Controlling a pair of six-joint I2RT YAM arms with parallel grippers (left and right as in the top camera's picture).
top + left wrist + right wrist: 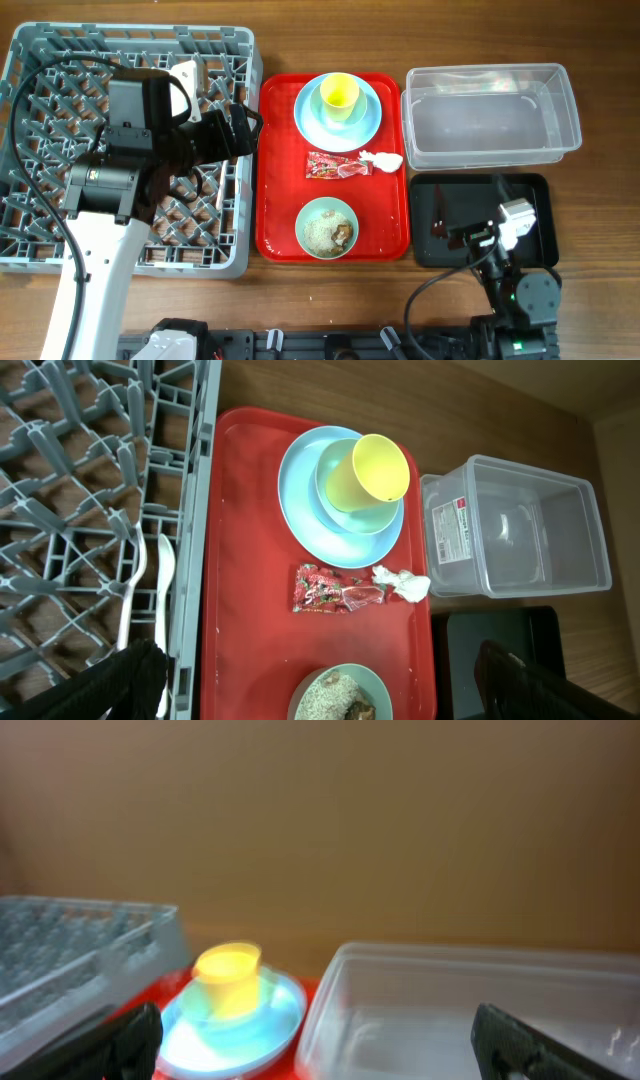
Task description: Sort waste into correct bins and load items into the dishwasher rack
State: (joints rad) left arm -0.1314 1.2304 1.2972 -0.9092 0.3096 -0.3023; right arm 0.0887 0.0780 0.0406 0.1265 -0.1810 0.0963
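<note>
I see the grey dishwasher rack [215,215] at 9 o'clock on the surface. My left gripper [238,132] hangs over its 3 o'clock edge, jaws wide apart. A red serving tray [280,200] sits at centre. The clear tub [490,70] is at 2 o'clock. The black tray [470,190] is at 4 o'clock, under my right gripper [480,235], jaws also apart. On the red tray, at 12 o'clock, a light blue plate [310,118] carries a blue bowl [362,112] and yellow cup [340,93]. At 6 o'clock is a green bowl [305,225] of crumbs [322,232]. Between them lies the red wrapper [335,166], with the tissue [385,160] touching its 3 o'clock end.
</note>
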